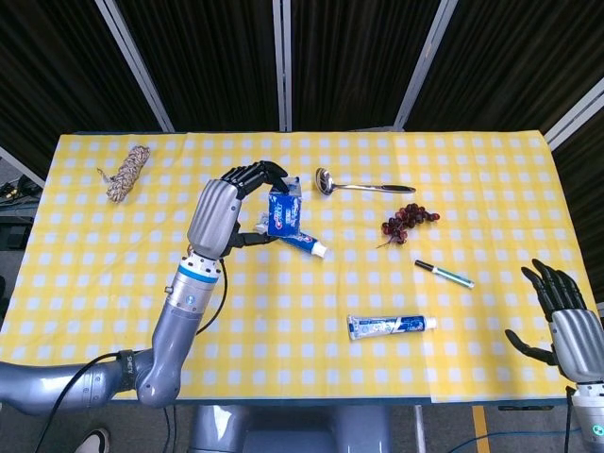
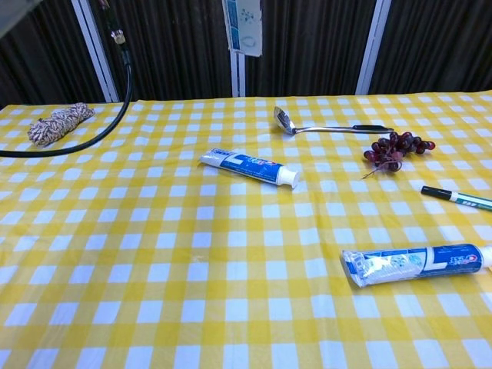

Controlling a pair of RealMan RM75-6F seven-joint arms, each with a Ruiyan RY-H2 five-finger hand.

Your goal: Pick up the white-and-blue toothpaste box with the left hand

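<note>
My left hand (image 1: 225,213) is raised above the table's middle left and holds the white-and-blue toothpaste box (image 1: 281,213) between its fingers and thumb. In the chest view only the box's lower end (image 2: 242,23) shows at the top edge, and the hand itself is out of frame. A white-and-blue toothpaste tube (image 1: 304,244) lies on the cloth just below the box, also seen in the chest view (image 2: 250,167). My right hand (image 1: 569,324) hangs at the table's near right corner, fingers spread, holding nothing.
A second toothpaste tube (image 1: 391,327) lies front right. A pen (image 1: 444,274), a bunch of grapes (image 1: 408,222) and a metal ladle (image 1: 360,186) sit to the right of the box. A rope coil (image 1: 125,172) is at the far left. A black cable (image 2: 92,134) hangs over the left side.
</note>
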